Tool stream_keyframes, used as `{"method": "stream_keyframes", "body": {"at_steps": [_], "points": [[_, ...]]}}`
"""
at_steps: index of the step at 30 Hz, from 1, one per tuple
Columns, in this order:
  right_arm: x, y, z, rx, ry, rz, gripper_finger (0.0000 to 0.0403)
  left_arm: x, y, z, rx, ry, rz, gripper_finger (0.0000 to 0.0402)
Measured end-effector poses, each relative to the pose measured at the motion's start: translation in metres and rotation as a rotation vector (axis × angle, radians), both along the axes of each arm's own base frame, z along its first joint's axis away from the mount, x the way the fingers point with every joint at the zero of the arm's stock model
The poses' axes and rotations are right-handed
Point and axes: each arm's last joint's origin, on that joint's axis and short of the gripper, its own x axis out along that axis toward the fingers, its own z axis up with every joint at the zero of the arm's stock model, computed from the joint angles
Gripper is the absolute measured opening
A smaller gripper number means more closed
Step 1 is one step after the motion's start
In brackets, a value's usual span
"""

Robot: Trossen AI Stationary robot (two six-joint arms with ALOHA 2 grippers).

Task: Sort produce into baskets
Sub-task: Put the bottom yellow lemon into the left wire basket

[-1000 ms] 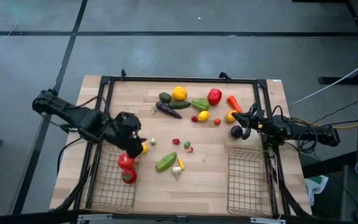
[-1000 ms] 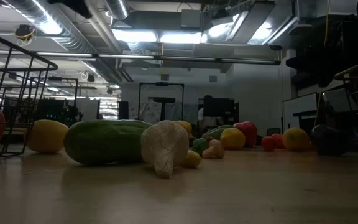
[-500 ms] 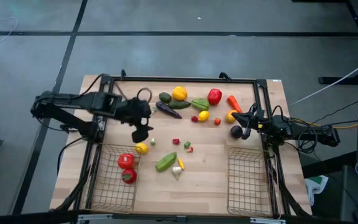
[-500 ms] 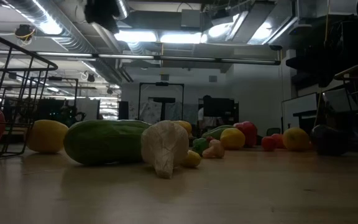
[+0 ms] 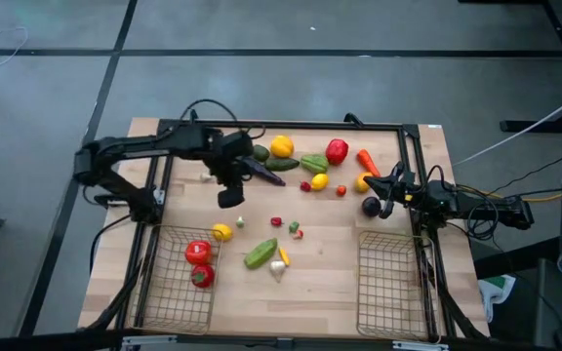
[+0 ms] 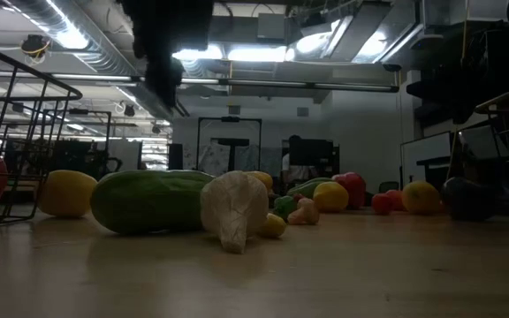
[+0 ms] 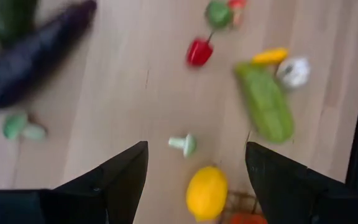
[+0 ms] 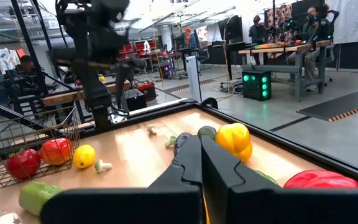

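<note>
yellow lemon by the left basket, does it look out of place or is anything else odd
The yellow lemon lies on the table just outside the left basket's corner, not in it with the two red pieces. The right basket holds nothing. Nothing looks damaged or spilled.

Two dark wire-mesh baskets are sitting along the tabletop's near edge: the left basket (image 5: 176, 283) is holding two red pieces (image 5: 198, 263), while the right basket (image 5: 392, 283) is showing no produce. A yellow lemon (image 5: 222, 232), a green cucumber (image 5: 260, 254) and a pale garlic piece (image 5: 277, 270) are lying just beside the left basket. The remaining produce is lying scattered toward the far edge, including a purple eggplant (image 5: 263, 173), an orange (image 5: 281, 146), a red pepper (image 5: 337, 150) and a carrot (image 5: 367, 162).
</note>
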Motion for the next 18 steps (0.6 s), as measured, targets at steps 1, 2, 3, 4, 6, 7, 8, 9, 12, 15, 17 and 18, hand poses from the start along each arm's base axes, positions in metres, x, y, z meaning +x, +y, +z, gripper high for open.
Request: {"method": "stream_keyframes", "body": {"at_steps": [1, 2, 3, 4, 6, 7, 8, 9, 12, 15, 17, 18], "points": [[0.000, 0.000, 0.000, 0.000, 0.000, 0.000, 0.0001, 0.001, 0.001, -0.005, -0.015, 0.035, -0.004, 0.0265], [0.000, 0.000, 0.000, 0.000, 0.000, 0.000, 0.0001, 0.003, 0.001, -0.011, -0.031, 0.072, -0.007, 0.0265], [0.000, 0.000, 0.000, 0.000, 0.000, 0.000, 0.0001, 0.004, 0.001, -0.017, -0.046, 0.113, -0.010, 0.0265], [0.000, 0.000, 0.000, 0.000, 0.000, 0.000, 0.0001, 0.005, 0.000, -0.022, -0.059, 0.153, -0.013, 0.0265], [0.000, 0.000, 0.000, 0.000, 0.000, 0.000, 0.0001, 0.007, -0.003, -0.032, -0.085, 0.229, -0.025, 0.0265], [0.000, 0.000, 0.000, 0.000, 0.000, 0.000, 0.0001, 0.009, -0.006, -0.036, -0.097, 0.264, -0.033, 0.0265], [0.000, 0.000, 0.000, 0.000, 0.000, 0.000, 0.0001, 0.010, -0.008, -0.041, -0.105, 0.294, -0.043, 0.0265], [0.000, 0.000, 0.000, 0.000, 0.000, 0.000, 0.0001, 0.012, -0.011, -0.045, -0.110, 0.320, -0.053, 0.0265], [0.000, 0.000, 0.000, 0.000, 0.000, 0.000, 0.0001, 0.017, -0.019, -0.057, -0.120, 0.379, -0.083, 0.0265], [0.000, 0.000, 0.000, 0.000, 0.000, 0.001, 0.0001, 0.022, -0.027, -0.066, -0.122, 0.417, -0.115, 0.0265], [0.000, 0.000, 0.000, 0.000, 0.000, 0.000, 0.0001, 0.025, -0.032, -0.071, -0.121, 0.433, -0.145, 0.0265], [0.000, 0.000, 0.000, 0.000, 0.000, 0.000, 0.0001, 0.027, -0.035, -0.073, -0.120, 0.440, -0.160, 0.0265]]}}
